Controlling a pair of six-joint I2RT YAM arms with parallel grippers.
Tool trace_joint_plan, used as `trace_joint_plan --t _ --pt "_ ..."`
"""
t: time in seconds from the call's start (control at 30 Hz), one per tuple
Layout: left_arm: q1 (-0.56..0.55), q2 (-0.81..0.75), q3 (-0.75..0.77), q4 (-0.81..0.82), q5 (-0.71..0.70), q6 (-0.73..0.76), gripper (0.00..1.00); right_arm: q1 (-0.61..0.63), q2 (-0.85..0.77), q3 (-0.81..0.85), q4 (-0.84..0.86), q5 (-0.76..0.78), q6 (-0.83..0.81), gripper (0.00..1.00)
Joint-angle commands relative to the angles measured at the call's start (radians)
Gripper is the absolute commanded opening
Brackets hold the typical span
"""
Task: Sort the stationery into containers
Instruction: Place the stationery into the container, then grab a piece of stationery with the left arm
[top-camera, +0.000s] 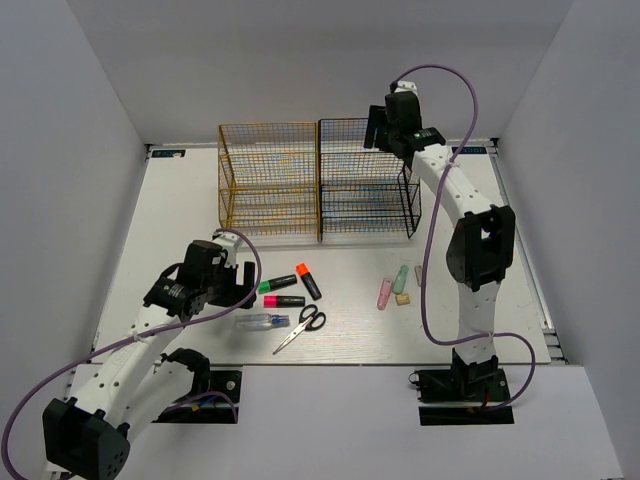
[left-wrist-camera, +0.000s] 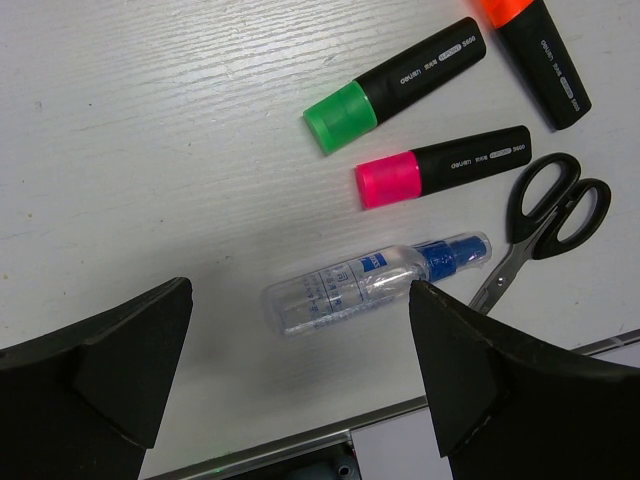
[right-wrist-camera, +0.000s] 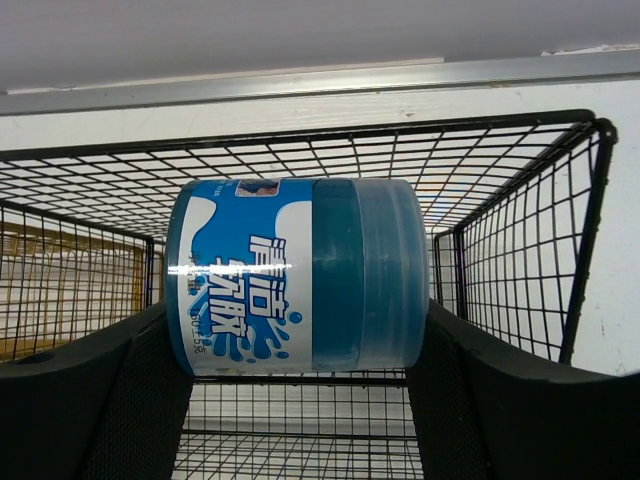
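My right gripper (right-wrist-camera: 298, 340) is shut on the round blue jar (right-wrist-camera: 295, 275), held on its side over the top tier of the black rack (right-wrist-camera: 520, 215); in the top view this gripper (top-camera: 390, 128) is above that rack (top-camera: 368, 190). My left gripper (left-wrist-camera: 300, 330) is open and empty just above the clear blue-capped tube (left-wrist-camera: 375, 280). Green (left-wrist-camera: 395, 85), pink (left-wrist-camera: 445, 165) and orange (left-wrist-camera: 535, 55) capped highlighters and black-handled scissors (left-wrist-camera: 550, 215) lie beyond it. In the top view the left gripper (top-camera: 228, 282) is left of these items.
The gold-yellow rack (top-camera: 268, 180) stands left of the black one at the back. Pastel pink (top-camera: 384, 293) and green (top-camera: 401, 279) sticks lie on the table to the right. The table's front edge (left-wrist-camera: 300, 445) is below the left gripper in the top view.
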Motion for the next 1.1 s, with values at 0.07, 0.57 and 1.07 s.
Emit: trace_joint_plan --t 0.07,0.57,1.07 --pt "0.001 -0.010 -0.002 -0.003 -0.006 0.007 1.00 -0.001 -0.020 0.006 0.084 -0.022 -0.036 0.23" --pt "0.001 -0.004 0.001 -0.001 -0.007 0.007 1.00 -0.005 -0.096 0.011 0.063 -0.056 -0.048 0.75" --pt "0.001 -0.001 -0.014 0.034 0.006 0.000 0.75 -0.002 -0.221 -0.128 0.060 -0.093 -0.088 0.00"
